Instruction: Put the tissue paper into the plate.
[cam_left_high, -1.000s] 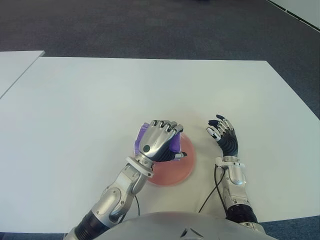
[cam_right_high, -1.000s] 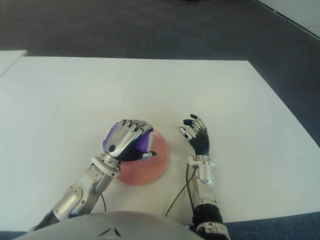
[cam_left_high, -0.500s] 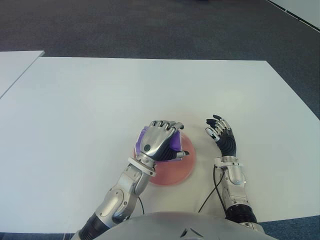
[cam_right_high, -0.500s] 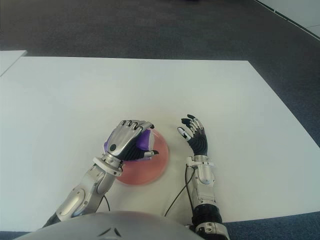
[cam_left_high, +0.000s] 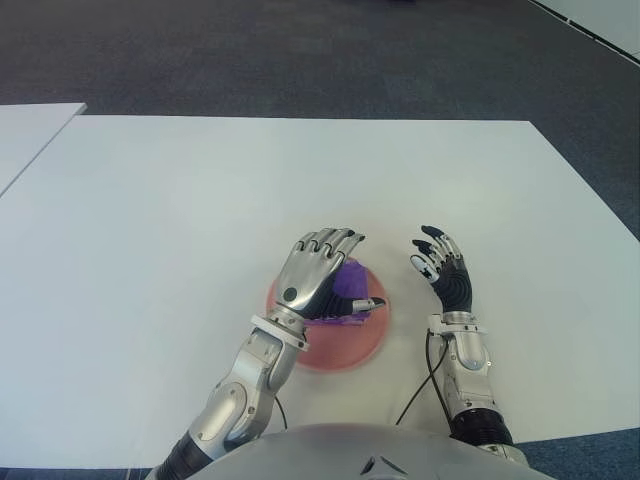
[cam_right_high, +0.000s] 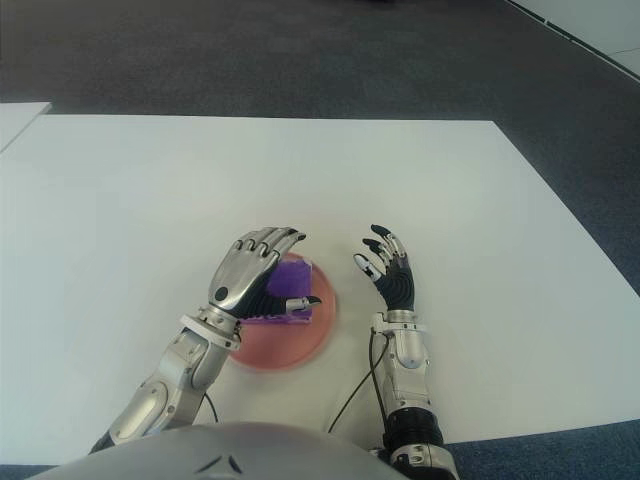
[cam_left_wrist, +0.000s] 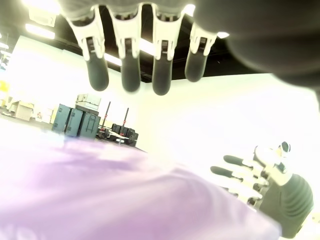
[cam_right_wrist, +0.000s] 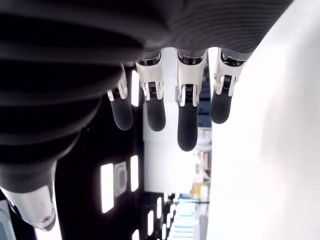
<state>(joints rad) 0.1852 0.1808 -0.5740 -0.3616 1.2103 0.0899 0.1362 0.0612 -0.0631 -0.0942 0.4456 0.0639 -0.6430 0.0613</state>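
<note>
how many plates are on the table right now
1. The pink plate sits near the table's front edge, under the open left hand, with the purple tissue paper lying in it. The right hand shows beside it, on its right. None seems hidden.

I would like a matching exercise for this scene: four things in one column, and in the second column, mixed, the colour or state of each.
Things:
1. tissue paper
2. plate
3. left hand
4. right hand

Descriptions:
A. pink and round, on the white table
B. fingers stretched out above the plate
C. purple, lying in the plate
D. open, to the right of the plate, holding nothing

Pairs: 1-C, 2-A, 3-B, 4-D
</note>
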